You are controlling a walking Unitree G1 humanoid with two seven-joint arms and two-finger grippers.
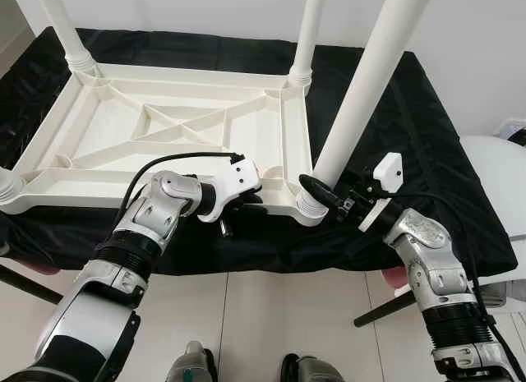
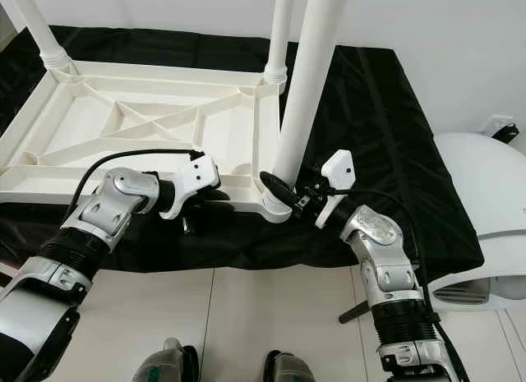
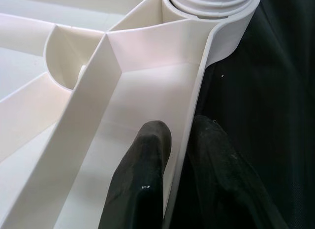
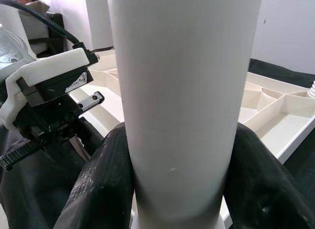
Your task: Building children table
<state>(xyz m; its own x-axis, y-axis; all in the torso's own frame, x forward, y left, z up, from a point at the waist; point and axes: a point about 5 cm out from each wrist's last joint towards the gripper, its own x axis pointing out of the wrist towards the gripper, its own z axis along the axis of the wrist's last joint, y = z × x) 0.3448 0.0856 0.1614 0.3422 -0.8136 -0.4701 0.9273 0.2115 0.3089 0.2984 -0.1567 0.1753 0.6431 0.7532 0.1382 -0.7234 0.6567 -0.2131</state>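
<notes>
Both eye views look steeply down from the head onto the upturned table frame (image 1: pixel 164 127) — the same scene, slightly offset; each wrist view sits very close — left at the frame's rim, right against a leg (image 4: pixel 182 101), perhaps touching.

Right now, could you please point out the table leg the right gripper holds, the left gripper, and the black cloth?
table leg (image 1: pixel 362 94), left eye view, mid shaft.
left gripper (image 3: pixel 183 140), left wrist view, between fingertips.
black cloth (image 2: pixel 370 119), right eye view, bare stretch.
</notes>
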